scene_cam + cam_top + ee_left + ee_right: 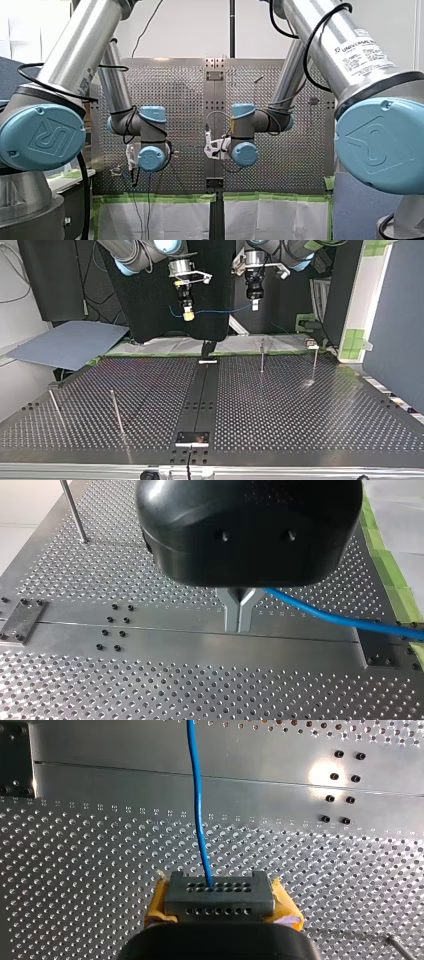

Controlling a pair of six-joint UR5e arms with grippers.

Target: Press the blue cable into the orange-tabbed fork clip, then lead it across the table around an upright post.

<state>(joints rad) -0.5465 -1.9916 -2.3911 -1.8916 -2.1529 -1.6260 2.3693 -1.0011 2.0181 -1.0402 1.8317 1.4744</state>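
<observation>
Blue cable (215, 311) hung stretched in the air above the perforated surface (300, 405), between both arms. My left fingers (232, 614) and my right fingers (220, 901) each pinched it tight.

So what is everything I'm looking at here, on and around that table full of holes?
perforated table: one, silvery metal, fills the lower half of the top view.
centre strip: one, smooth metal, runs down the table's middle.
upright posts: four, thin metal, two at the top view's left and two at its right.
blue cable: one, blue, strung in the air between the two arms.
flat sheet: one, grey-blue, beyond the table at the top view's left.
green tape: several patches, green, at the top view's right.
right arm: one, silver with pale blue joints, its yellow-padded jaws shut on the cable.
left arm: one, same colours, its metal jaws shut on the cable.
</observation>
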